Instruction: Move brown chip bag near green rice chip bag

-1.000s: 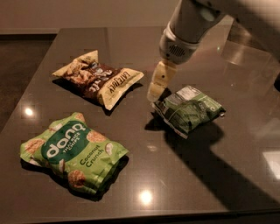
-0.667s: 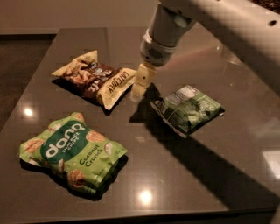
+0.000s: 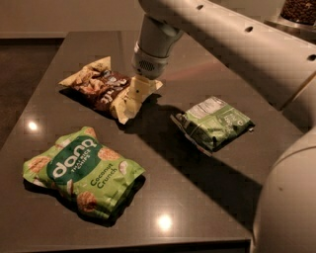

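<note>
The brown chip bag (image 3: 96, 85) lies at the back left of the dark table (image 3: 197, 197), its cream end with dark lettering pointing right. The green rice chip bag (image 3: 81, 170), bright green with a white "dang" logo, lies at the front left, apart from the brown bag. My gripper (image 3: 134, 98) hangs from the white arm and is down at the brown bag's right cream end, over or touching it. The arm hides part of that end.
A smaller, darker green bag with a white label (image 3: 215, 121) lies to the right of the gripper. The arm's large white body fills the upper and right side. A dark bowl (image 3: 298, 10) sits at the top right. The table's front edge is close below.
The gripper has moved left, from beside the small dark green bag to the brown bag's right cream end. The bags have not moved.
</note>
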Available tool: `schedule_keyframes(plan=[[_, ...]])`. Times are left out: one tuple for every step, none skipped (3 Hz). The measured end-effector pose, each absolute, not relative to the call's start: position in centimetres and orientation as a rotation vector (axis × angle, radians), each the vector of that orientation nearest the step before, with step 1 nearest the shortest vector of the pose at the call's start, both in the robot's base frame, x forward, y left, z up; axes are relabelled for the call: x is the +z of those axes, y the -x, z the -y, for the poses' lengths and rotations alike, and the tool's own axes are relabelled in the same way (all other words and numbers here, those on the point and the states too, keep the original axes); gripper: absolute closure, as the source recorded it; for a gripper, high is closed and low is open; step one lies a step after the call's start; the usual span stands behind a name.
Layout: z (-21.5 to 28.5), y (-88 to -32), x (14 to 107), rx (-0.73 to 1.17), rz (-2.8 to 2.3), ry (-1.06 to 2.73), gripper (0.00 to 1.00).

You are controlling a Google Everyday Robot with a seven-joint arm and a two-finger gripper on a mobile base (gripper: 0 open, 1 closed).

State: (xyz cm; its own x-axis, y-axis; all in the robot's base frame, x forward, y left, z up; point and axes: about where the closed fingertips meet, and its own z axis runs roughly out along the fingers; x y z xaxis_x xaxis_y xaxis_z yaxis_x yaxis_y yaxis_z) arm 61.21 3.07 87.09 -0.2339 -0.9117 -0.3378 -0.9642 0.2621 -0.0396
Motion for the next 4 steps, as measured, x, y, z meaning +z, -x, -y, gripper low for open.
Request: schedule_keyframes(plan=[[-5.4, -61.6, 86.3, 0.233, -2.237, 1.784, 0.12], [-6.7, -61.8, 85.7, 0.205, -2.229, 1.833, 0.36], [-7.6, -61.0, 86.1, 0.222, -2.175, 1.915, 0.59], [-8.1, -58.6, 87.3, 0.256, -2.063, 2.04, 0.82]])
